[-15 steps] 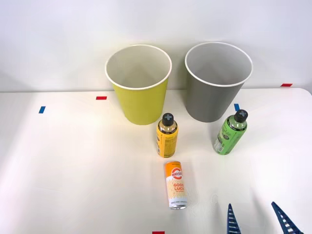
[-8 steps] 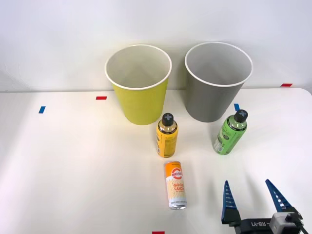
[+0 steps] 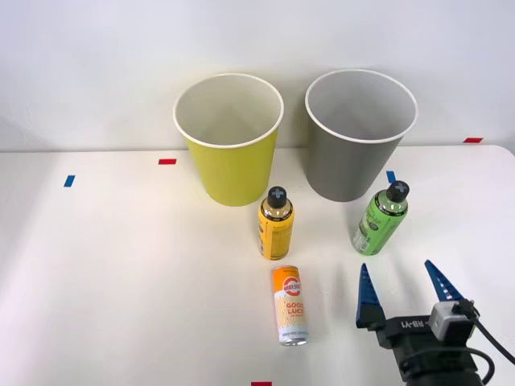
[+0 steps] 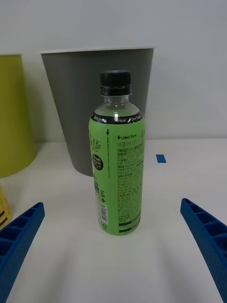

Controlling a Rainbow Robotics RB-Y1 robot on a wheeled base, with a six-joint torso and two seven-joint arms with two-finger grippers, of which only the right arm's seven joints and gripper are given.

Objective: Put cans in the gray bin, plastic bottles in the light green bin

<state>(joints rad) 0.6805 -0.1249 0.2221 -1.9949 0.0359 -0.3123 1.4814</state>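
White table (image 3: 121,265): green bottle (image 3: 380,219) upright, just ahead of end effector (image 3: 402,283), fingers apart.

Light green bin (image 3: 230,153) and gray bin (image 3: 356,149) stand upright side by side at the rear, both open-topped with white rims. Yellow-orange bottle (image 3: 275,223), black-capped, upright just in front of the green bin. Green-label bottle (image 3: 380,219), black-capped, upright just before the gray bin. Can (image 3: 290,305), orange and cream, lying on its side, nearest the front.
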